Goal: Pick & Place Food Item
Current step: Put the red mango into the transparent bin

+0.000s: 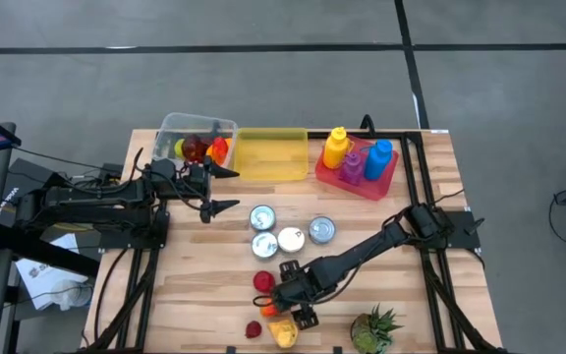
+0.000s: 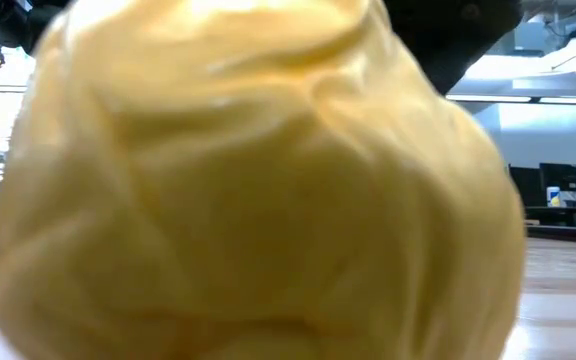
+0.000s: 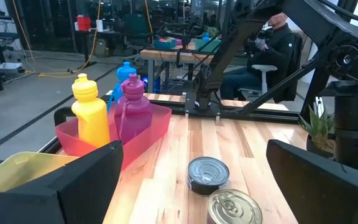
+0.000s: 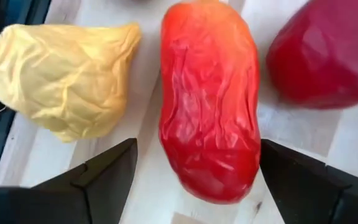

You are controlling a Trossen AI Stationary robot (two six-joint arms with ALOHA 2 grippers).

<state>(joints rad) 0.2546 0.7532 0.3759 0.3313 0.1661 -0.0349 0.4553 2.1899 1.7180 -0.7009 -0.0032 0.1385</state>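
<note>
My right gripper [image 4: 194, 168] hangs low over the wooden table [image 1: 195, 285], jaws apart, one dark finger [image 4: 107, 171] on each side of the elongated, wrinkled orange-red pepper-shaped food item [image 4: 210, 106]. The fingers stand clear of it; nothing is clamped. The pepper lies flat on the wood.

Just beside the pepper on one side: a crumpled pale-yellow food item [image 4: 64, 78]. On the other side: a dark-red rounded food item [image 4: 328, 53]. Neither touches the pepper. In the low view the yellow item [image 2: 258, 180] fills nearly everything.

In the high view the pepper [image 1: 269, 310] sits near the table's front edge. Between it and the back edge: a cluster of round silver tins [image 1: 291, 236]. Well behind it: a yellow rectangular plastic tub [image 1: 268, 154] and a red tray [image 1: 357, 177] holding coloured squeeze bottles. Near it, along the front edge: a small green pineapple-like plant [image 1: 374, 329].

My left gripper [image 1: 220, 187] waits well apart from the pepper, by the clear plastic bin [image 1: 197, 138], jaws wide and empty.
</note>
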